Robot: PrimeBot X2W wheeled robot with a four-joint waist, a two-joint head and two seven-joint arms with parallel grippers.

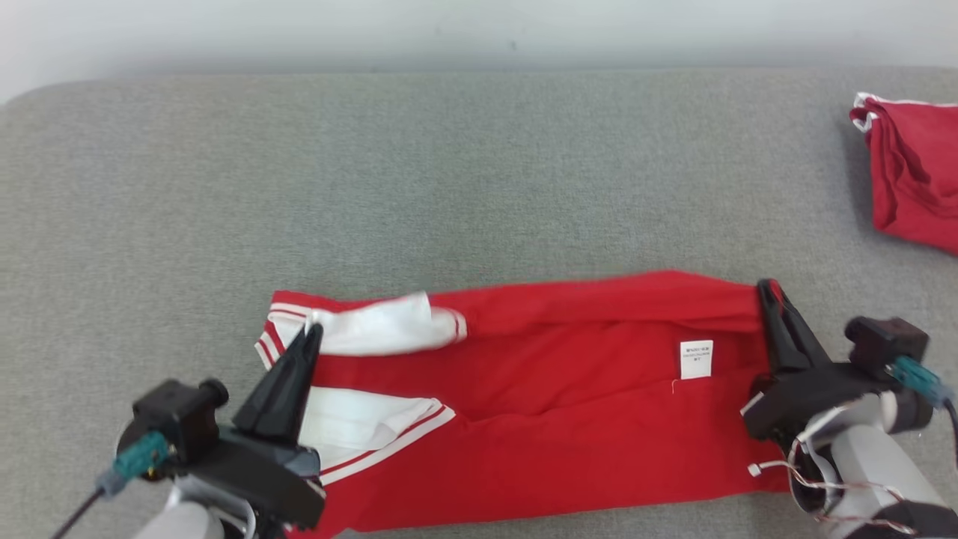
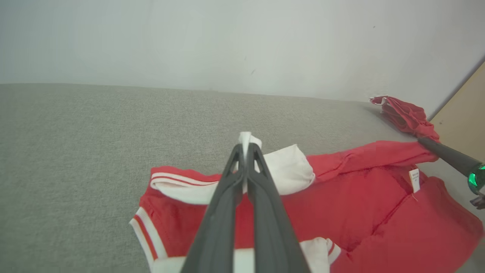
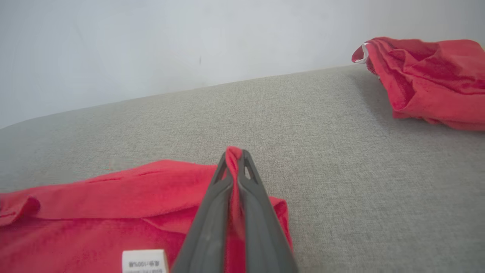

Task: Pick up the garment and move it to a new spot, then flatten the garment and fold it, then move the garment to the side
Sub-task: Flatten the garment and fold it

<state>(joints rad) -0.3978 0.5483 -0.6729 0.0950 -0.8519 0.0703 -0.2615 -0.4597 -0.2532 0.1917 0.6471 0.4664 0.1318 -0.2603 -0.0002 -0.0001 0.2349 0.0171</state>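
Grey table (image 1: 449,172), holding the red shirt (image 1: 569,419) on its near side. Pinching its white sleeve (image 1: 389,326) tight with the left gripper (image 1: 313,331), and its far right corner with the right gripper (image 1: 765,287). Folding well: holding the left end higher than the right, keeping cloth stretched.

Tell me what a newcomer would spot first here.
The bright red shirt stretched across the near side of the grey fabric surface, its white care label showing. The left gripper has its fingers shut on a white sleeve at the shirt's left end, the right gripper on its far right corner. A second red garment lies bunched at the far right.
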